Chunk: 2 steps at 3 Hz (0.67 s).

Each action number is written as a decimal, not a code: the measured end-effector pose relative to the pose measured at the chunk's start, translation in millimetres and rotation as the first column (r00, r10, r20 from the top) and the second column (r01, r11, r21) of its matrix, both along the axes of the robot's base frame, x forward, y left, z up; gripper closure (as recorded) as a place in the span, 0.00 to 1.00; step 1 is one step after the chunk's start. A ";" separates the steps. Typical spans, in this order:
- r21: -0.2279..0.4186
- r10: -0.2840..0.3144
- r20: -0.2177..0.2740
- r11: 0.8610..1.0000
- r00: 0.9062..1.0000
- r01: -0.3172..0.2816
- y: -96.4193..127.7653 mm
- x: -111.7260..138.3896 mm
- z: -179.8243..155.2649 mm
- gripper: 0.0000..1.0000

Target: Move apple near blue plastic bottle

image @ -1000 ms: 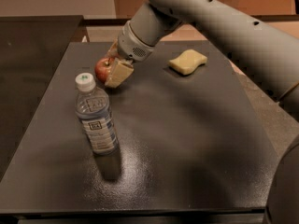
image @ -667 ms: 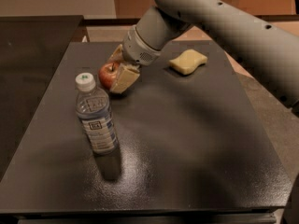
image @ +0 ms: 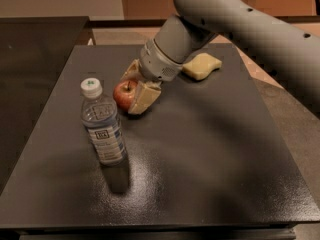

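Note:
The red apple (image: 123,94) with a short dark stem sits low over the dark table (image: 210,149), between the two tan fingers of my gripper (image: 134,86). The gripper is shut on the apple; one finger (image: 142,98) is on its right side and the other is behind it. The blue plastic bottle (image: 102,126), clear with a white cap and a blue-and-white label, stands upright just to the front left of the apple, a short gap away. My grey arm comes in from the upper right.
A pale yellow sponge (image: 202,66) lies at the back of the table, partly behind my wrist. A second dark surface (image: 30,59) adjoins on the left. The table's front edge runs along the bottom.
My gripper has carried the apple toward the front and right, closer to the bottle. The bottle and sponge have not moved.

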<state>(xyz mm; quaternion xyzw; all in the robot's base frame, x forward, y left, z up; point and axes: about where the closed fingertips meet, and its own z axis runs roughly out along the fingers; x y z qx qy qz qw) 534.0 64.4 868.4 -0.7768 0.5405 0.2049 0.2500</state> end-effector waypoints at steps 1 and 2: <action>-0.011 0.049 -0.014 0.999 0.999 -0.049 -8.2 -18.8 -2.7 1.00; -0.018 0.093 -0.025 0.995 0.995 -0.094 -12.4 -35.9 -4.8 0.82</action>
